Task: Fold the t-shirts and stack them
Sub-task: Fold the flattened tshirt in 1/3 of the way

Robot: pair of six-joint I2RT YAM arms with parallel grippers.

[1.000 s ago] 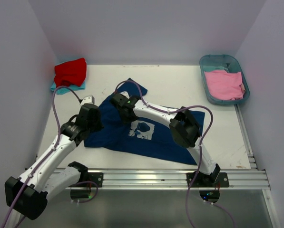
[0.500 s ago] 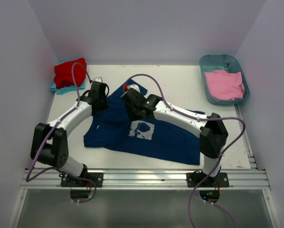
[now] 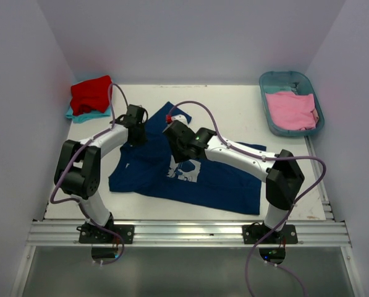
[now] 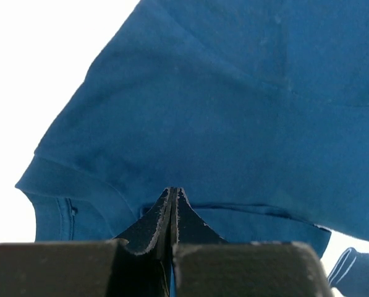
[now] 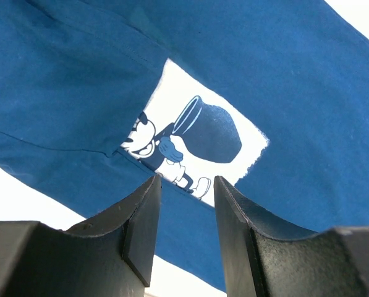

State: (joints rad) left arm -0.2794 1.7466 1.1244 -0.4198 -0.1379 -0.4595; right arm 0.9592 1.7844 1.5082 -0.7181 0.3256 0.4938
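Note:
A navy t-shirt (image 3: 215, 179) with a pale cartoon-mouse print (image 3: 185, 169) lies spread on the table, rumpled at its far left. My left gripper (image 3: 136, 135) is shut, its tips resting on a fold near the shirt's left sleeve (image 4: 233, 111); in the left wrist view I see no cloth between the tips of the left gripper (image 4: 173, 190). My right gripper (image 3: 180, 150) hovers open and empty over the print's near edge. In the right wrist view the print (image 5: 203, 139) lies just beyond the right gripper (image 5: 185, 182), and a flap of the shirt (image 5: 79, 80) covers part of it.
A folded red shirt (image 3: 91, 94) rests on a teal one (image 3: 78, 115) at the far left corner. A pink shirt (image 3: 290, 110) lies in a teal tub (image 3: 269, 80) at the far right. White walls enclose the table on three sides.
My left gripper has moved a short way farther back, near the shirt's left sleeve. The right gripper has shifted a little to the right, staying over the print.

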